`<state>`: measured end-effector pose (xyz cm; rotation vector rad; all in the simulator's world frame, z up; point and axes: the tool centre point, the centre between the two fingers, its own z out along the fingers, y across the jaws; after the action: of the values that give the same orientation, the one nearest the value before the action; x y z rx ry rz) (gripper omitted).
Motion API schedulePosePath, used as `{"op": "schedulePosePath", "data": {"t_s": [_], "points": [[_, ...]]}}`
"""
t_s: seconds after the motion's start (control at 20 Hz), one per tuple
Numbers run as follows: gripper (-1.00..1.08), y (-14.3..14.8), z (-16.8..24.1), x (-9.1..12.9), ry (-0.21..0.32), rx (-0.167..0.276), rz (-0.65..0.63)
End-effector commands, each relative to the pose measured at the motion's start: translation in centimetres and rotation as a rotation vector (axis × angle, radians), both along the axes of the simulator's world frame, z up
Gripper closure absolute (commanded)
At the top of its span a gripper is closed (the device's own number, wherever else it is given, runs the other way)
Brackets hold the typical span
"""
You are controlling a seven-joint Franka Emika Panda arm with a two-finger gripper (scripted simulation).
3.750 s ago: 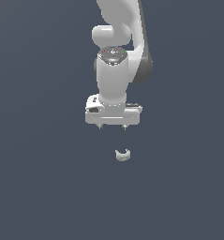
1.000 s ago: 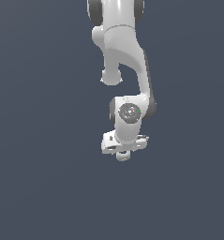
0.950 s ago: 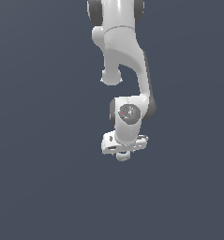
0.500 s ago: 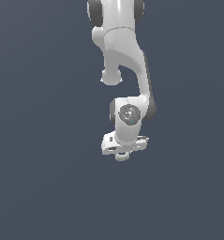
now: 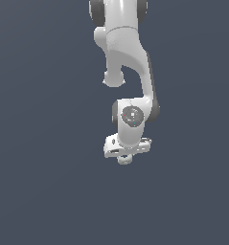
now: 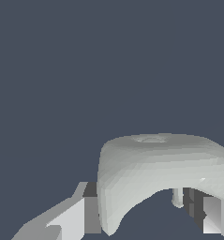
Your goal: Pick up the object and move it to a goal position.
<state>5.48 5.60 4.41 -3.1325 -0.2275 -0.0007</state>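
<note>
The object (image 5: 124, 160) is a tiny off-white rounded piece that peeks out just below my white gripper (image 5: 125, 156) in the middle of the exterior view. The gripper hand is tilted and covers only its top edge. In the wrist view the object (image 6: 155, 161) fills the space between the fingers, arched with two prongs pointing back toward the hand. One finger pad (image 6: 90, 208) touches the object's side, and the other finger (image 6: 209, 213) shows behind its far end. The gripper (image 6: 141, 220) looks shut on the object.
A plain dark blue-grey ground (image 5: 44, 182) lies all around. The white arm (image 5: 128, 57) reaches down from the top of the exterior view. No goal marker or other object shows.
Since 3.8 s ago the gripper has come down and turned onto the object. Over the last second the hand and the object have barely moved.
</note>
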Motion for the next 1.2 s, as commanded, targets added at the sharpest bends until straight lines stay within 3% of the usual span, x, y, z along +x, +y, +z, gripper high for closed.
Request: {"op": "schedulePosePath", "data": {"t_s": [0.0, 0.5, 1.15], "points": [[1.08, -0.2, 0.5, -0.1, -0.001, 0.000, 0.000], [1.08, -2.6, 6.0, -1.6, -0.001, 0.000, 0.000], [1.08, -8.3, 19.3, -4.8, 0.000, 0.000, -0.001]]}}
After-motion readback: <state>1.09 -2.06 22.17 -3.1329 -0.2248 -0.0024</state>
